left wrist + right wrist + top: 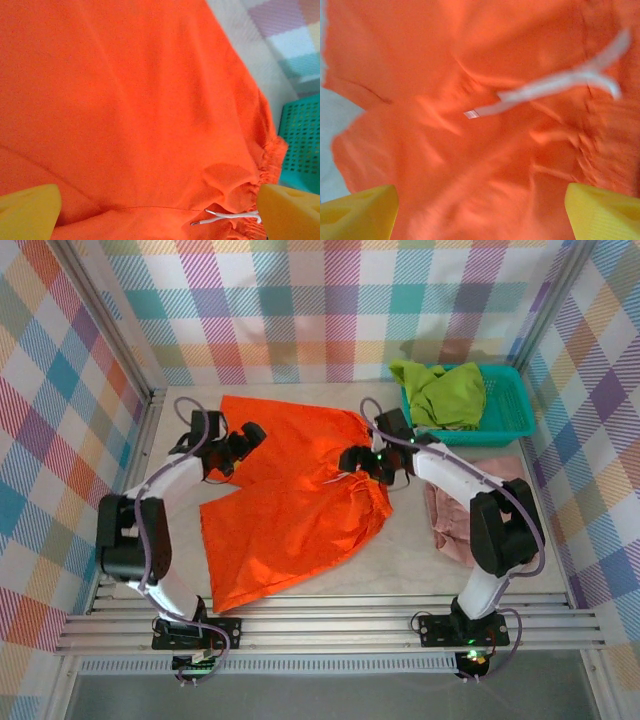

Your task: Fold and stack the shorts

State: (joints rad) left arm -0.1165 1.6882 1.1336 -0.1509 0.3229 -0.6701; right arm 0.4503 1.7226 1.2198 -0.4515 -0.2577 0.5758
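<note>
Orange shorts spread on table, both grippers open above them, fold not yet made

Orange shorts (290, 510) lie mid-table, roughly flat, with the legs toward the left and near side and the gathered waistband (270, 160) toward the right, a white drawstring (555, 85) loose on top. Left gripper (243, 440) hovers over the far leg, right gripper (362, 462) over the waistband; in each wrist view the yellow fingers stand wide apart with only cloth beneath, nothing pinched. Judgement: for a clean fold, pinch matching edges, lift both sides together, lay leg on leg, keep the drawstring inside, flatten the waist wrinkles. Pink shorts (450, 525) sit folded on the table right of the orange pair, partly under the right arm; likely the stack base. Teal basket (515, 405), far right corner, holds the crumpled green shorts (445, 390)
</note>
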